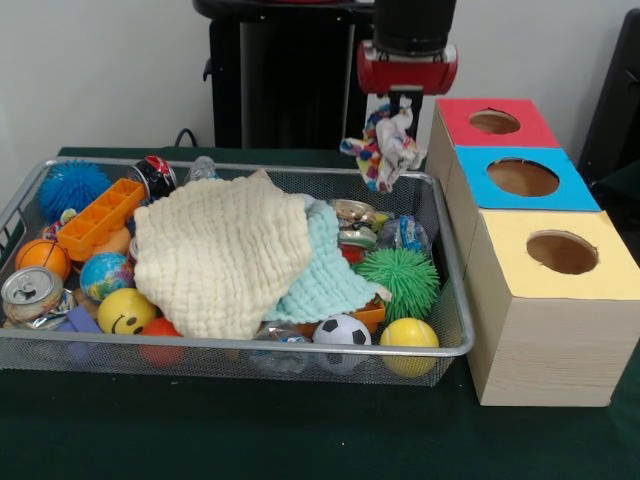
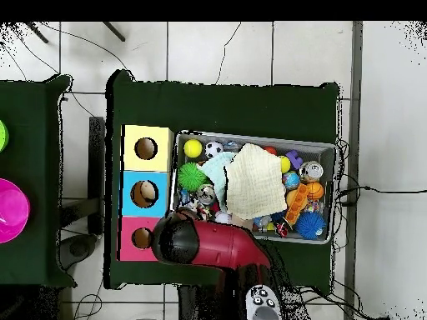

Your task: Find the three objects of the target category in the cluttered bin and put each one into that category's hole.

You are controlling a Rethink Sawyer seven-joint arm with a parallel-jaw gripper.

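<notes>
My gripper [image 1: 393, 108] hangs from the red and black arm above the far right corner of the wire mesh bin [image 1: 250, 346]. It is shut on a crumpled multicoloured wrapper [image 1: 384, 148], which dangles in the air just above the bin's rim, beside the red-topped box. The yellow-surround hole [image 1: 562, 252] is in the nearest, largest wooden box and shows nothing in it. In the overhead view the arm [image 2: 188, 242] hides the gripper and the wrapper; the bin [image 2: 258, 137] and the yellow hole [image 2: 146, 148] show. More shiny crumpled pieces [image 1: 356, 217] lie by the cloths.
A cream cloth [image 1: 220, 255] and a mint cloth [image 1: 325, 270] cover the bin's middle. Around them lie a green spiky ball [image 1: 400, 278], a yellow ball [image 1: 409, 335], a soccer ball [image 1: 342, 330], a drink can [image 1: 30, 290] and an orange tray [image 1: 100, 215]. The blue hole [image 1: 522, 177] and red hole [image 1: 494, 121] lie beyond.
</notes>
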